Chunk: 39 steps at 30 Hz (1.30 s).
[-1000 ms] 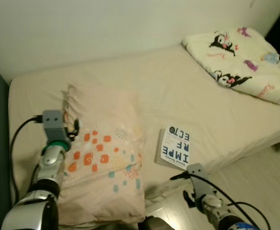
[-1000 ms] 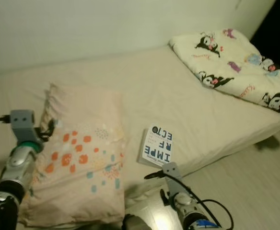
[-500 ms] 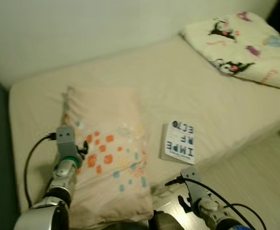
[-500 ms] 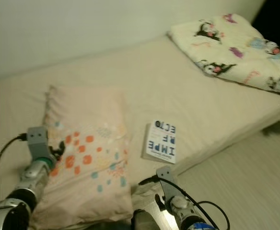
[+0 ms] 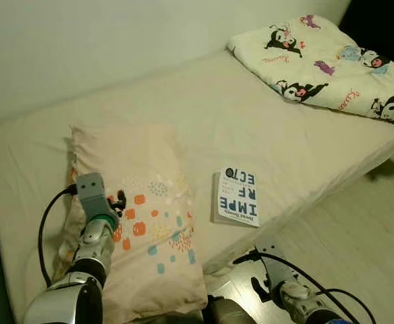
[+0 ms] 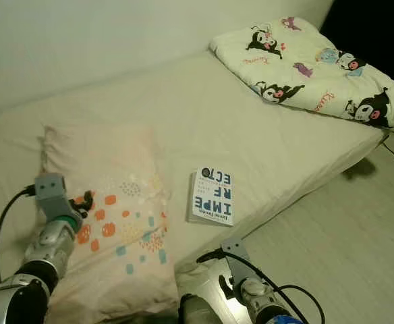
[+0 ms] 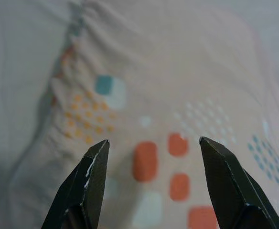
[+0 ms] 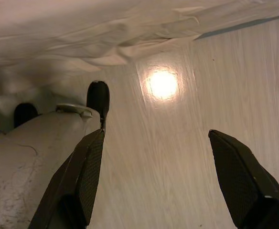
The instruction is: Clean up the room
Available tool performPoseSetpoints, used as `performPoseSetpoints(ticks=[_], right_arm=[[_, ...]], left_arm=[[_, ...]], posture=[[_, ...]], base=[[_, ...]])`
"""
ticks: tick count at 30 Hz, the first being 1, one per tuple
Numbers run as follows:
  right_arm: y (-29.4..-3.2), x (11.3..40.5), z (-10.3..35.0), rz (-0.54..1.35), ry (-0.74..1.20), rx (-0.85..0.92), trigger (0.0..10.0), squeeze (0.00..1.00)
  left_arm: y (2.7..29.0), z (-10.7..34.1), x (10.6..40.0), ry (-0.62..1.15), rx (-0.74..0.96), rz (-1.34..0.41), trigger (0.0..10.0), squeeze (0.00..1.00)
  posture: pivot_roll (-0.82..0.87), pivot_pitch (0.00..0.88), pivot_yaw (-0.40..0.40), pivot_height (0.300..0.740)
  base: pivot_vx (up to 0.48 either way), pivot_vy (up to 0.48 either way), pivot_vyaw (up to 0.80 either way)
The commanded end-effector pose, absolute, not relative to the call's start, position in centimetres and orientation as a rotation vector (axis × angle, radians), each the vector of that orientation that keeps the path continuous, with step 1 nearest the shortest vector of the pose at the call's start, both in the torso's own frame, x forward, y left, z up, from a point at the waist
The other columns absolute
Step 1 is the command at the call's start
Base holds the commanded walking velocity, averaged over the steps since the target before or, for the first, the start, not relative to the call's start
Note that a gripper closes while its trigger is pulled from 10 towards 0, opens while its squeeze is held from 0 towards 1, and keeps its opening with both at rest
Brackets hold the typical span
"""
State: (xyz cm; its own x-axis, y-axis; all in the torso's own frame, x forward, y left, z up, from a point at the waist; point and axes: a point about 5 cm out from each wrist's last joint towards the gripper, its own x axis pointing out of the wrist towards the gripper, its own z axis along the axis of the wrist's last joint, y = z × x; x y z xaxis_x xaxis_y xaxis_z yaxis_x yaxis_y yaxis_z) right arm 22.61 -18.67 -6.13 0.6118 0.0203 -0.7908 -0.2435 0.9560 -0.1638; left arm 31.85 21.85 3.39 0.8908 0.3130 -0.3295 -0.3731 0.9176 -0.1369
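While left claw hovers spread above pillow, book lies beside it on bed; right claw spread over floor.

A bed runs along the wall, with the floor at its near right. A pillow lies on the bed's left part, and a book lies just right of it near the bed's front edge. A folded blanket sits at the far right end. The left gripper hovers over the pillow; the right gripper hangs above the floor.
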Motion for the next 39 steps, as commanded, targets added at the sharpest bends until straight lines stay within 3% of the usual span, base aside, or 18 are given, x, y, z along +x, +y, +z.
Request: performPoseSetpoints(ticks=[1, 14, 31, 39], right_arm=[[-18.5, 22.1, -6.5, 0.169, 0.925, -0.263, 10.0, 0.00], [-17.9, 21.6, -6.9, 0.191, 0.957, -0.227, 10.0, 0.00], [-17.4, 22.4, -6.4, 0.209, 0.923, -0.219, 10.0, 0.00], [-17.4, 22.3, -6.5, 0.209, 0.937, -0.236, 10.0, 0.00]], left_arm=[[22.9, 3.8, 31.9, 0.290, -0.235, 0.433, 10.0, 0.00], [24.3, 1.9, 30.1, 0.396, -0.337, 0.584, 10.0, 0.00], [22.7, 2.7, 31.4, 0.351, -0.413, 0.466, 10.0, 0.00], [21.9, 2.9, 31.7, 0.341, -0.327, 0.371, 10.0, 0.00]], posture=[[-0.11, 0.084, 0.056, 0.735], [-0.12, 0.108, 0.057, 0.715], [-0.10, 0.093, 0.054, 0.690], [-0.10, 0.090, 0.054, 0.675]], base=[[0.000, 0.000, 0.00], [0.000, 0.000, 0.00], [0.000, 0.000, 0.00], [0.000, 0.000, 0.00]])
